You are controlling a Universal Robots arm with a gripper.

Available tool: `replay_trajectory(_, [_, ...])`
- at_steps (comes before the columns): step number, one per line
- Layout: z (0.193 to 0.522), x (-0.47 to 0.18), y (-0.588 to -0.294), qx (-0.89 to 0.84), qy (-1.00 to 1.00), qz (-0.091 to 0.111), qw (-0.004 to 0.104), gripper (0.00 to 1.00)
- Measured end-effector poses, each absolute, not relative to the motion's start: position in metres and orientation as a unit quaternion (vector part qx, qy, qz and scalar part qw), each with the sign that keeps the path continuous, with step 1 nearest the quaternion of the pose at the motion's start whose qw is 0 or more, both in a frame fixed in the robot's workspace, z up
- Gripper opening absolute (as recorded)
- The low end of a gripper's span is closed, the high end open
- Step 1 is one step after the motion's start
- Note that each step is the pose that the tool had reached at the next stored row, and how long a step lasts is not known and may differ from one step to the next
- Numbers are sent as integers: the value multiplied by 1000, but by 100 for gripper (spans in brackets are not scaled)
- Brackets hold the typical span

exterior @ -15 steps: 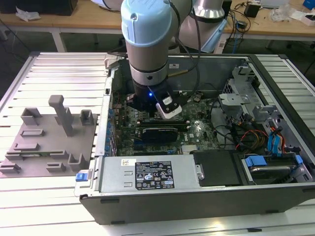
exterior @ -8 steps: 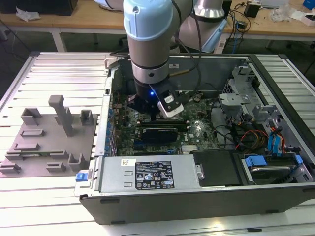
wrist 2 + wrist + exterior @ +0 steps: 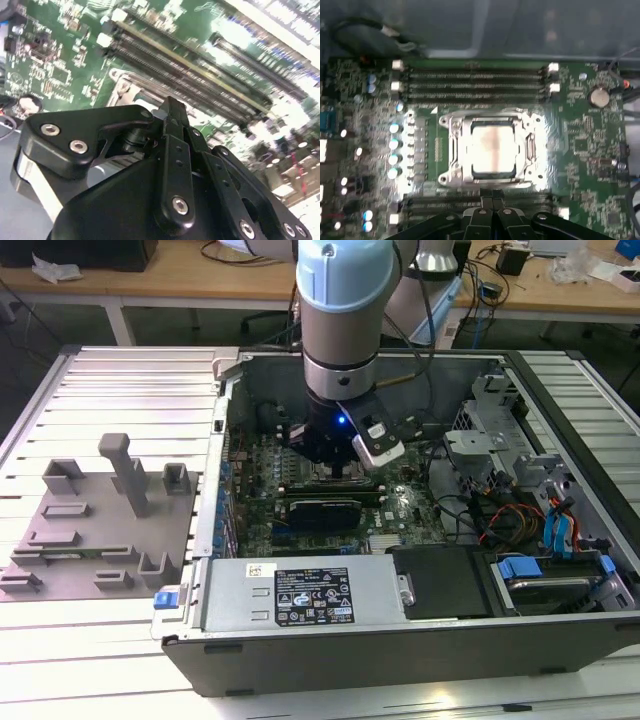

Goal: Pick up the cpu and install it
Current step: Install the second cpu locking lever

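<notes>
- Power supply box [image 3: 300,590] closest to the lens in the exterior view, lying along the near wall of the open computer case [image 3: 560,660], well apart from the pincer [image 3: 335,470].
- Pincer lowered inside the case on the grey arm [image 3: 340,310], tips just above the green motherboard [image 3: 300,525], over the socket area; cpu hidden beneath it from this angle.
- Grey moulded tray [image 3: 90,530] with upright posts outside the case, far off to one side of the pincer, on the ribbed table [image 3: 120,380].
- Black linkage of the pincer [image 3: 171,102] right up against the lens in the second wrist view, fingers drawn together into one narrow tip, nothing seen clamped between them.
- Metal socket frame [image 3: 122,87] just beyond that tip, long memory slots [image 3: 200,65] farther out.
- Fingertips of the pincer [image 3: 490,200] in the first wrist view pressed together, gripping nothing.
- Cpu [image 3: 492,150] seated flat in the socket, silvery top facing up, just ahead of the closed tips and not touching them.
- Bright metal socket frame [image 3: 452,150] bordering the cpu on all sides.
- Row of memory slots [image 3: 475,82] on the cpu's far side from the pincer; round coin battery [image 3: 599,96] off to one side, well apart.
</notes>
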State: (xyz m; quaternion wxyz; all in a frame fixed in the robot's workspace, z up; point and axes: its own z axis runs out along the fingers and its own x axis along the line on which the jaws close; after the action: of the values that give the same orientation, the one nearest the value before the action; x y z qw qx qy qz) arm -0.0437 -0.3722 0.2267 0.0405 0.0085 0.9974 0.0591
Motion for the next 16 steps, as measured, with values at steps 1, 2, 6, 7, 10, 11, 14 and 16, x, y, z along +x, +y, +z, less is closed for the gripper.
replay_trajectory(1, [227,-43,-368,8,997,59,40,11])
replay_trajectory(2, [227,-41,-360,8,997,59,40,11])
replay_trajectory(6, [227,-41,-348,8,997,58,40,11])
replay_trajectory(7, [228,-41,-346,8,997,58,40,11])
replay_trajectory(10, [237,-41,-343,8,998,56,40,11])
replay_trajectory(11, [240,-41,-342,8,998,55,40,11])
replay_trajectory(14, [242,-40,-342,8,998,52,40,11])
replay_trajectory(16, [242,-41,-341,8,998,52,40,11])
